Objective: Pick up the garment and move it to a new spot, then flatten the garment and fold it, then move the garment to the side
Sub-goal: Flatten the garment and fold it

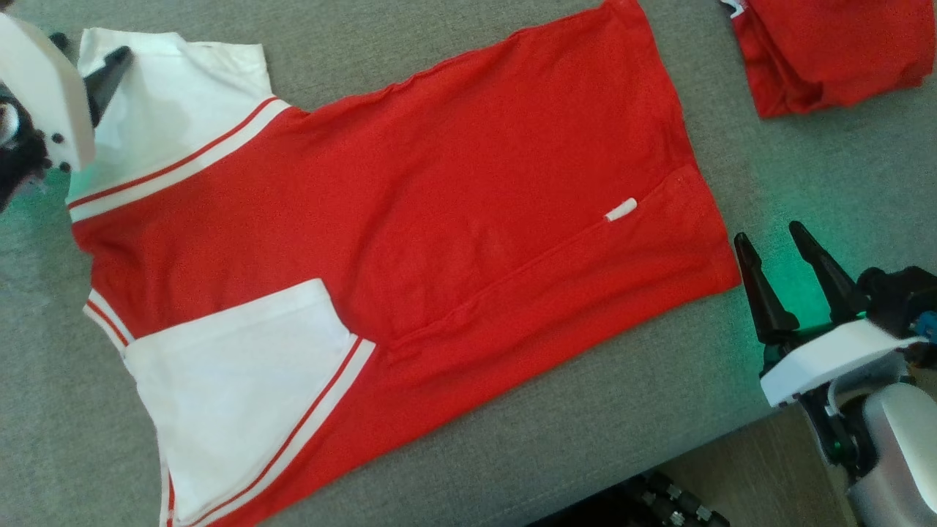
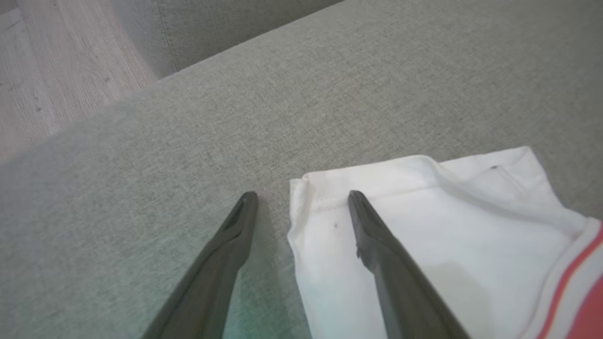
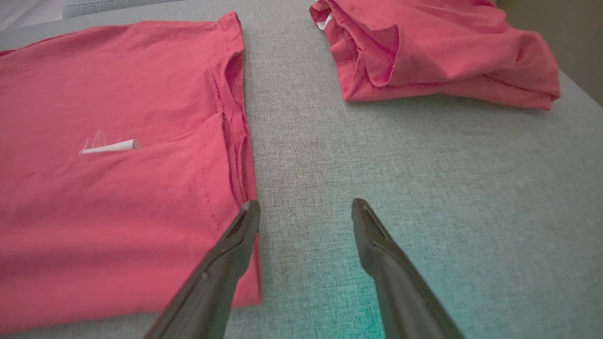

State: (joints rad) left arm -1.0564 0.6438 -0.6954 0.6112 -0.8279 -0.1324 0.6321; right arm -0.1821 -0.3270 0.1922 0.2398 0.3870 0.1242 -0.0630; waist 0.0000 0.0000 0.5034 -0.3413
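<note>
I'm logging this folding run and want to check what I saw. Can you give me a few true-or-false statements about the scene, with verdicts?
1. The red T-shirt with white sleeves lies spread out on the grey fabric cushion. True.
2. The right gripper is shut on the shirt's hem. False: it is open beside the hem, gripping nothing.
3. A second red garment, bunched up, lies apart from the shirt. True.
4. The left gripper is shut on a sleeve. False: it is open, with one finger over the white sleeve and the other over the cushion.
5. The small white tag sits on a sleeve. False: it is on the red body, near the hem.
</note>
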